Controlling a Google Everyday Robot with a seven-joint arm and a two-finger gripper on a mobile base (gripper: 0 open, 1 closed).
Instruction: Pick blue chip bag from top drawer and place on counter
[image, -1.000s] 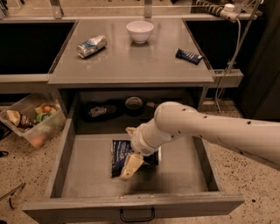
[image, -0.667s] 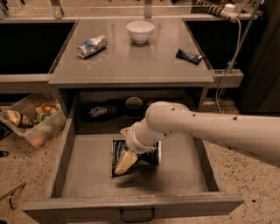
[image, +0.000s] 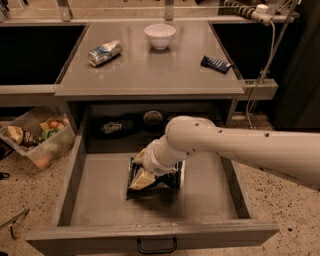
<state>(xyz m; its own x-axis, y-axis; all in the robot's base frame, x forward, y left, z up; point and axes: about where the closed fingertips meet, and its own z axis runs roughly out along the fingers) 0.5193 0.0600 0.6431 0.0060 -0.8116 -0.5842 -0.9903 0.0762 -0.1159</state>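
The top drawer (image: 95, 197) is pulled out below the counter (image: 150, 75), with its black handle (image: 156, 246) at the front. The blue chip bag (image: 169, 179) lies crinkled on the drawer floor, near the middle. My white arm reaches in from the right. My gripper (image: 141, 176) is down on the left part of the bag and covers that side of it. The bag rests on the drawer floor.
On the counter are a crushed silver-blue can (image: 105, 52), a white bowl (image: 160, 35) and a dark blue bar wrapper (image: 216, 63). Dark items (image: 113, 127) sit at the back of the drawer. A clear bin of snacks (image: 35, 140) stands on the floor at left.
My gripper has moved a little left and lower over the chip bag. The bag stays on the drawer floor.
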